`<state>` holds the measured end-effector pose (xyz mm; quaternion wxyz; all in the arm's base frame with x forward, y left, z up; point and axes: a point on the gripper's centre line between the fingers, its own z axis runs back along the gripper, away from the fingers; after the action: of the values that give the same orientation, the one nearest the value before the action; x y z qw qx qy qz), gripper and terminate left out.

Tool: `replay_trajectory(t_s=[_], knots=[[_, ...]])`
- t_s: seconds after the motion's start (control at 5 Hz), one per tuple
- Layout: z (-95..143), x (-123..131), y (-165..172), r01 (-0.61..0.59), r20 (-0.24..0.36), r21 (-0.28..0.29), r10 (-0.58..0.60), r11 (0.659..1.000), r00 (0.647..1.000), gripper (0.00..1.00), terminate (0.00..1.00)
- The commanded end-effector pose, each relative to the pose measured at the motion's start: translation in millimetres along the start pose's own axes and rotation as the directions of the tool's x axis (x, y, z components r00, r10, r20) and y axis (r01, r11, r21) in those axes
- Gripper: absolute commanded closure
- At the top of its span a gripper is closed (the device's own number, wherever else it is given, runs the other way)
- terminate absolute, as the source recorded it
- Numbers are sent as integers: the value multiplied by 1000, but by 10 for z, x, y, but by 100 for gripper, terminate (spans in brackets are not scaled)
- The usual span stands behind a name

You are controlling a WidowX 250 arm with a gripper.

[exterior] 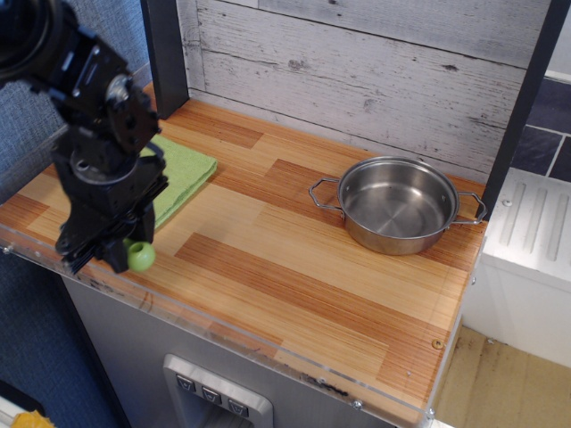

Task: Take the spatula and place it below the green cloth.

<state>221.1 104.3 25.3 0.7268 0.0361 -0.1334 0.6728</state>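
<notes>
Gripper (103, 254): black. Spatula (140, 257): light green handle end showing at the near left; blade hidden. Cloth (186, 172): light green, plain, far left. Pot (398, 204): shiny silver steel, right. Counter (294, 267): striped wood planks, orange-brown and tan. Wall (375, 62): whitewashed grey boards.
</notes>
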Motion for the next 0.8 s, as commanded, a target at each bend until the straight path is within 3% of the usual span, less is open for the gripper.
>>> replay_trajectory(t_s=[0.0,0.2,0.4,0.6], knots=[[-44,22,-63,1,-5,-16,-1,1000,1000,100,0],[-98,16,-88,-3,-2,-8,3,1000,1000,100,0],[-79,13,-109,-16,-8,7,16,1000,1000,0,0],[-39,17,-107,-22,11,26,22,999,1000,0,0]])
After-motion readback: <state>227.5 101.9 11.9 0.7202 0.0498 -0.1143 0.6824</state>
